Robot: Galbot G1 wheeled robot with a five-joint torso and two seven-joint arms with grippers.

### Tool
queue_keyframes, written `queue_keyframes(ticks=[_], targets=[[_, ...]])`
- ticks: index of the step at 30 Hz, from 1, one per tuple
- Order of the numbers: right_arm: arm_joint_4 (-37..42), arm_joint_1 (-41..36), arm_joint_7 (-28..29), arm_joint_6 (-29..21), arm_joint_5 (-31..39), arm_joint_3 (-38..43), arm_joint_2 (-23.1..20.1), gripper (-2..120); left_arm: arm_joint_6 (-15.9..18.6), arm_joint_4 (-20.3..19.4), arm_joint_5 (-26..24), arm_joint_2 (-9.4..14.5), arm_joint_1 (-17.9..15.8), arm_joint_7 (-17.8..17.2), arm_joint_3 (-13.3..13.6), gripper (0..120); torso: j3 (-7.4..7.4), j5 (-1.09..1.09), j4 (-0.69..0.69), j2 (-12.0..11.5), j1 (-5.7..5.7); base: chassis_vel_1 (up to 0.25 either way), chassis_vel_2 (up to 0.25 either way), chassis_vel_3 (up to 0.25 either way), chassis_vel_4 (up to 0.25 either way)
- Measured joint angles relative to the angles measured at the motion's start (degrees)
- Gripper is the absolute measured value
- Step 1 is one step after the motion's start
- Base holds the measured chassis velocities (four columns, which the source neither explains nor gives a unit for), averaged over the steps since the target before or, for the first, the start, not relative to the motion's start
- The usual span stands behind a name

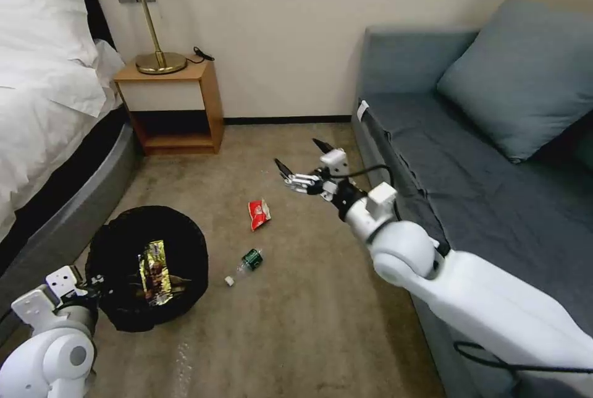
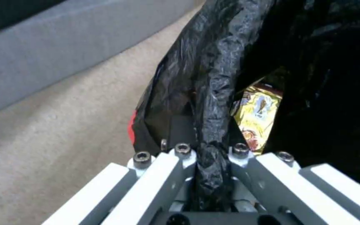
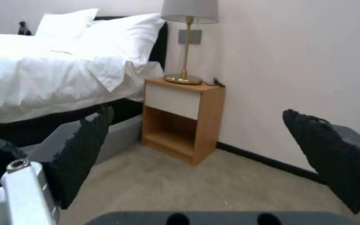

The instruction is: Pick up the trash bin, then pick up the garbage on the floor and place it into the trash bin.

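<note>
Beige short-pile carpet [image 1: 296, 311] covered the floor between a bed [image 1: 43, 114] with rumpled white linen and a grey fabric sofa [image 1: 482, 188], with a wooden nightstand [image 1: 173, 107] carrying a brass lamp [image 1: 154, 27] against the plain wall behind.

Low on the carpet at about 8 o'clock in the head view sat the trash bin [image 1: 148, 265], round and squat, lined with a crinkled, glossy black plastic bag. Inside it lay a shiny gold-and-dark wrapper [image 1: 155, 271], creased and reflective. The left gripper [image 2: 211, 156] was at the bin's near-left rim, its fingers closed on a bunched fold of the black liner, as the left wrist view showed, with the gold wrapper just past them inside the bag.

On the carpet near the centre lay a red snack packet [image 1: 259, 214], flat and slightly puckered, and at 6 o'clock from it a small clear bottle [image 1: 246, 264] with a green label and white cap, on its side.

The right gripper [image 1: 304, 163] hung in the air at about 1 o'clock from the red packet, well apart from it, its dark ridged fingers [image 3: 84, 150] spread wide with nothing between them.
</note>
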Motion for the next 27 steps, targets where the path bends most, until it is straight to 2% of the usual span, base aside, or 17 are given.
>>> queue_keyframes(ticks=[3,14,27], targets=[[0.51,-2.96,-0.66,0.02,-2.06,1.0,0.26,100,0.04,-0.34,0.16,0.12,0.38,0.09,-0.26,2,0.0,0.0,-0.01,0.0,0.0,0.0,0.0,0.0,0.0],[0.07,-4.03,-1.58,0.25,-4.07,0.39,0.14,100,0.06,-1.2,0.42,-0.31,0.64,0.18,-0.46,2,0.0,0.0,-0.01,0.0,0.0,-0.002,0.005,0.005,-0.003],[-0.57,-3.2,-1.69,0.39,-4.51,-1.64,0.47,100,0.06,-1.72,0.91,-0.76,0.92,0.27,-1.05,2,0.01,0.0,-0.01,-0.01,0.01,-0.134,0.128,0.132,-0.135]])
